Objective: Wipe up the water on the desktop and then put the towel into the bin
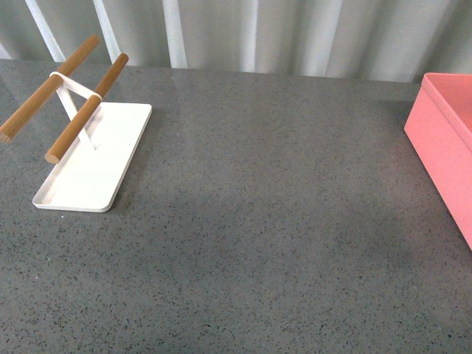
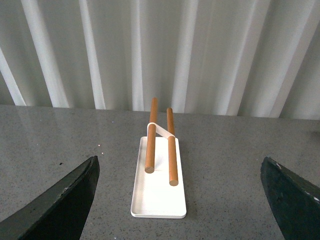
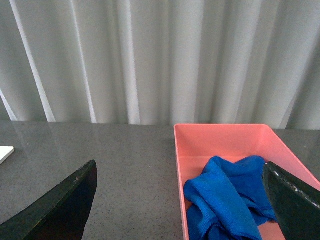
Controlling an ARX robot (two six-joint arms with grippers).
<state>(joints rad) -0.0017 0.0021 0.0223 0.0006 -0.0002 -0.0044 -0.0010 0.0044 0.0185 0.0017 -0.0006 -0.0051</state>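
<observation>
The blue towel [image 3: 225, 197] lies crumpled inside the salmon-pink bin [image 3: 220, 137] in the right wrist view. My right gripper [image 3: 180, 205] is open and empty, raised over the bin's near left wall, with dark fingers [image 3: 65, 205] spread wide. In the front view only the bin's left part [image 1: 442, 140] shows at the right edge, on the speckled grey desktop [image 1: 265, 221]; the towel is hidden there. My left gripper [image 2: 182, 205] is open and empty above the desktop [image 2: 230, 170]. No arm shows in the front view.
A flat white tray [image 1: 92, 158] with two wooden rods [image 1: 85, 110] stands at the far left; it also shows in the left wrist view [image 2: 157, 192], ahead of the left gripper. A pale pleated curtain [image 1: 295, 33] runs along the desktop's back edge.
</observation>
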